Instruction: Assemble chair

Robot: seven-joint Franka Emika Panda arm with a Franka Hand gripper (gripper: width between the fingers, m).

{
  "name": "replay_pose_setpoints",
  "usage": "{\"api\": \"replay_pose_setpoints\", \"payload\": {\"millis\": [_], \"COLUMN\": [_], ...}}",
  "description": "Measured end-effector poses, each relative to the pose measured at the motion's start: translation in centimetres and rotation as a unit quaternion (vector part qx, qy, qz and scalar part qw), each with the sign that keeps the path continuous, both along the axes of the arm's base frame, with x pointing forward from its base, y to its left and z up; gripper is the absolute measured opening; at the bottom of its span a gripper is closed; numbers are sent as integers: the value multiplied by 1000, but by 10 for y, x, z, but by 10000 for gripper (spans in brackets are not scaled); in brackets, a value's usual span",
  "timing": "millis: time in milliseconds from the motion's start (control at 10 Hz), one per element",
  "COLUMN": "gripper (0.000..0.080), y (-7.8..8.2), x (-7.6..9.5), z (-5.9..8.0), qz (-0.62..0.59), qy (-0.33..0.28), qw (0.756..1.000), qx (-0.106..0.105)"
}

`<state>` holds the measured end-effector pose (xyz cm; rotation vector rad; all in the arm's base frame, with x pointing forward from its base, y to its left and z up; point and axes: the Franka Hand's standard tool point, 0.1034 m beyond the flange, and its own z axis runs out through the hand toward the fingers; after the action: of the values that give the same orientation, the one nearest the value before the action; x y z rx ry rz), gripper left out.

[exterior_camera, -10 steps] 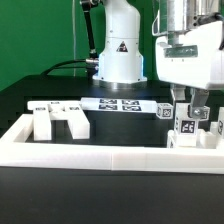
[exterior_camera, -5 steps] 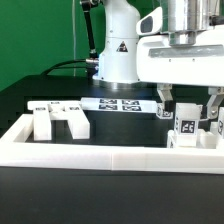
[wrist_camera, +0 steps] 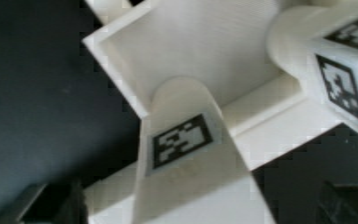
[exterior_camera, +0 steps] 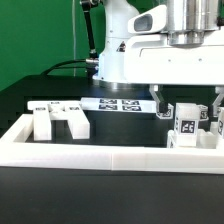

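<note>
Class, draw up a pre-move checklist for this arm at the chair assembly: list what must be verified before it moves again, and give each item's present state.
1. Gripper jaws wide open: ok.
2. Nothing held between the jaws: ok.
3. Fingers clear of the tagged chair piece below them: cannot tell.
4. That piece fully seated: cannot tell.
5. Loose chair part on the exterior view's left unobstructed: ok.
6. Marker board tags showing: ok.
</note>
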<state>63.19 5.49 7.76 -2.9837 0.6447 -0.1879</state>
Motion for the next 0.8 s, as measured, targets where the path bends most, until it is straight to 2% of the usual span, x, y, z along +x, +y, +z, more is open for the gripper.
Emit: {"api": "replay_pose_setpoints", "payload": {"millis": [300, 700, 800], "gripper": [649, 649, 527], "y": [3, -2, -1], "x": [-1, -1, -1], "z": [-1, -3, -3], "qz": [90, 203, 200], "qy": [-4, -8, -8], "qw": [996, 979, 979], "qx": [-14, -32, -32]}}
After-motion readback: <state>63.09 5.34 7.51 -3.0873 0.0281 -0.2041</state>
